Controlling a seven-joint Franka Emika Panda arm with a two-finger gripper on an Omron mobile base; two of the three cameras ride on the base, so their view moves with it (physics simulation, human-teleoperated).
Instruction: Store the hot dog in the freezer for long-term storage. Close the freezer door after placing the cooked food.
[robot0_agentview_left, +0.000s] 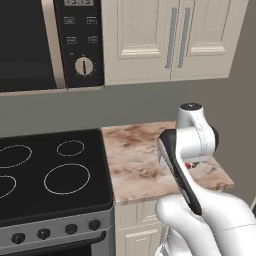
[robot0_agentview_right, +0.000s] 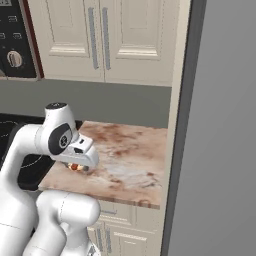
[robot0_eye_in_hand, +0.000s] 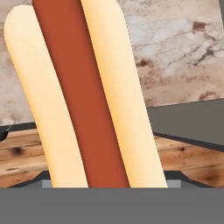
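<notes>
**Hot dog close under the hand, freezer not yet reached**

The task looks to be in its early part; the hot dog (robot0_eye_in_hand: 87, 96) is near the counter (robot0_agentview_left: 135, 155), not in the freezer (robot0_agentview_right: 220, 150), so carrying it there, placing it and closing the door all remain, as far as I can judge.

In the hand view the hot dog is very close in front of the camera; its tan bun and red-brown sausage run from the bottom to the top, slightly tilted, and its lower end goes down to where the fingers should rise; the tips themselves I cannot make out, so I cannot tell if they are apart or clamped on the bun; whether it is lifted or lies on the counter is also unclear. Beyond the fingers there is the marble counter, then a dark band and a wooden floor.

The arm is folded low; the wrist bends down over the near edge of the counter; the gripper (robot0_agentview_right: 80, 165) points downward, with something small and reddish just under it. The grey freezer wall stands well apart, on the right side of the hand.
</notes>
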